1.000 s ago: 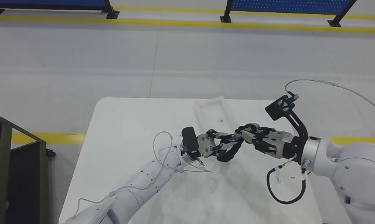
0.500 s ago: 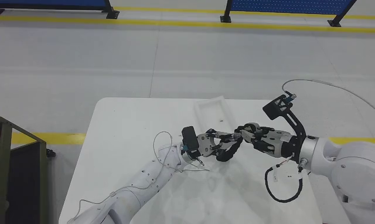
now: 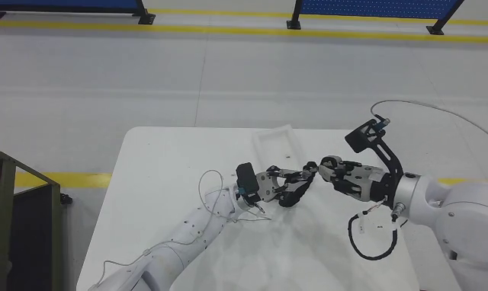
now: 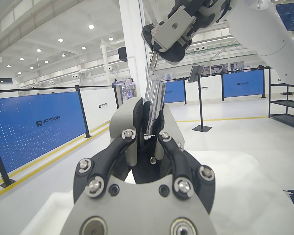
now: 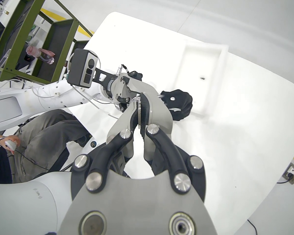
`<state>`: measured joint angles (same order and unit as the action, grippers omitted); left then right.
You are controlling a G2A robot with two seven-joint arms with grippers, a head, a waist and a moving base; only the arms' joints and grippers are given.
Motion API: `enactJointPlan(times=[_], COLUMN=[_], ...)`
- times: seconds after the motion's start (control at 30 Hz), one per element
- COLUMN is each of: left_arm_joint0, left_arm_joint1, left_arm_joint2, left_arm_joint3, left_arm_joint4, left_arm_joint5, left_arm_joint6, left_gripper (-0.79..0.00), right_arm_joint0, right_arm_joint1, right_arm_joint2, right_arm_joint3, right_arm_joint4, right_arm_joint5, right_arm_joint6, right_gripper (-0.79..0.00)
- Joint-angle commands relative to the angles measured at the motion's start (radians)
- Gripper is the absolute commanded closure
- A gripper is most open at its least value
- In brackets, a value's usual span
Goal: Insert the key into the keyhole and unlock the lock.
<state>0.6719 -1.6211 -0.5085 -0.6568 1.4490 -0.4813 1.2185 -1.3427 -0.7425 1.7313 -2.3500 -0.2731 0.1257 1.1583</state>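
My right end effector (image 4: 161, 46), clenched on the key (image 4: 153, 61), has edged back from the lock (image 4: 153, 106), which my left end effector (image 4: 150, 119) grasps above the counter (image 3: 168, 169). The key's tip hangs just short of the lock's end, so I judge insertion comes next.

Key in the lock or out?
Out. The key, held in the right gripper, has its tip just short of the lock in the left gripper; a gap shows between them.

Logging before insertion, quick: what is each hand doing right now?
Left hand: closed on the lock.
Right hand: closed on the key.
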Motion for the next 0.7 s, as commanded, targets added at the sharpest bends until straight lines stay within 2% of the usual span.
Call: enactJointPlan(times=[0.0,0.43,0.67], left_arm_joint0=[0.001,0.000,-0.017], left_arm_joint1=[0.000,-0.015,-0.046], left_arm_joint2=[-0.004,-0.006,0.002], left_arm_joint3=[-0.002,-0.009,0.024], left_arm_joint4=[0.005,0.050,0.039], left_arm_joint5=[-0.001,-0.006,-0.016], left_arm_joint6=[-0.001,-0.002,0.019], left_gripper=[0.000,0.000,0.000], right_arm_joint0=[0.013,0.097,0.124], right_arm_joint1=[0.004,0.024,0.030], right_arm_joint2=[0.006,-0.010,-0.037], right_arm_joint3=[0.000,0.000,0.000], right_arm_joint4=[-0.030,-0.070,-0.040], right_arm_joint5=[-0.017,-0.059,-0.056], right_arm_joint6=[0.032,0.194,0.230], right_gripper=[0.000,0.000,0.000])
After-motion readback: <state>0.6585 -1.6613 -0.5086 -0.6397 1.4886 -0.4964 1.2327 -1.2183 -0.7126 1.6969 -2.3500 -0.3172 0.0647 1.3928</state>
